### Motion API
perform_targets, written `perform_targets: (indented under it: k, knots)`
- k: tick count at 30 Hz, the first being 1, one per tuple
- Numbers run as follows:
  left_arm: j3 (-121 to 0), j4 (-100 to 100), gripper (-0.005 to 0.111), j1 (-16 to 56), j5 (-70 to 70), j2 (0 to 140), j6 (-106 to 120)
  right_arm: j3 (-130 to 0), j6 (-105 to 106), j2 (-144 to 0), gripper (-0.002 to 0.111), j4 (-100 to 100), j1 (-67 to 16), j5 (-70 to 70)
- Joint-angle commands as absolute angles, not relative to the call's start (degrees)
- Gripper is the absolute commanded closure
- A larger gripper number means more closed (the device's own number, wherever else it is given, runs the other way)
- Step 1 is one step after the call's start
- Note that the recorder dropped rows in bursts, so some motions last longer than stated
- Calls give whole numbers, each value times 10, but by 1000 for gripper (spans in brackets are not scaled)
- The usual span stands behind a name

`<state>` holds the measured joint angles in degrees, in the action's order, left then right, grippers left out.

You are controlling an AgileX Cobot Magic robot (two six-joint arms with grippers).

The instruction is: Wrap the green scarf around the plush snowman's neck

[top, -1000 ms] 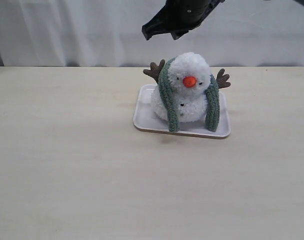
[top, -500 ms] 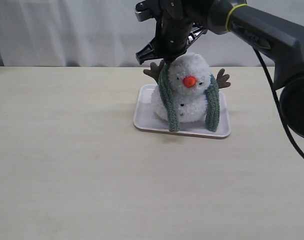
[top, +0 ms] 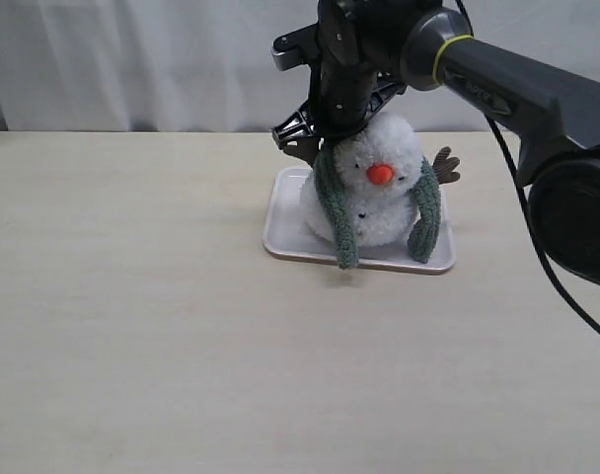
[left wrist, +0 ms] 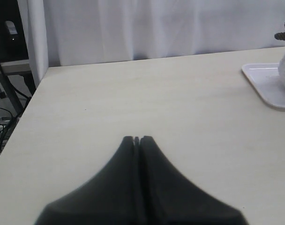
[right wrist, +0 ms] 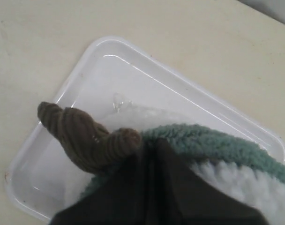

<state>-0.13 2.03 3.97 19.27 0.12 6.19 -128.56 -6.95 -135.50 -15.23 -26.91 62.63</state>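
Green scarf (top: pixel 332 202) end overlaps tray (top: pixel 276 233) front rim | tabletop (top: pixel 132 296) wide leftward

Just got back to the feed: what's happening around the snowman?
The right end effector, shut, has its tips on the scarf beside the snowman's head. The scarf drapes over the neck, both ends hanging down the front, uncrossed. The snowman sits on a white tray. The left end effector is shut, off to the side.

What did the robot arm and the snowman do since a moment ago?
The right gripper came down from above, jaws shut, onto the green scarf on the plush snowman. The snowman got pushed down a little, and the scarf ends shifted. The white tray stayed put.
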Motion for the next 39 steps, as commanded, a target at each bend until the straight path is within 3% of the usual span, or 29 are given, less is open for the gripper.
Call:
perform_targets:
  k: [1, 25, 39]
  knots:
    - [0, 22, 107, 38, 186, 0, 59, -1286, -60, -1358, 104, -144, -267, 630]
    - [0, 22, 107, 38, 185, 0, 59, -1273, -7, -1281, 104, -86, -268, 699]
    - [0, 22, 107, 38, 185, 0, 59, -1164, 7, -1281, 104, -49, -268, 583]
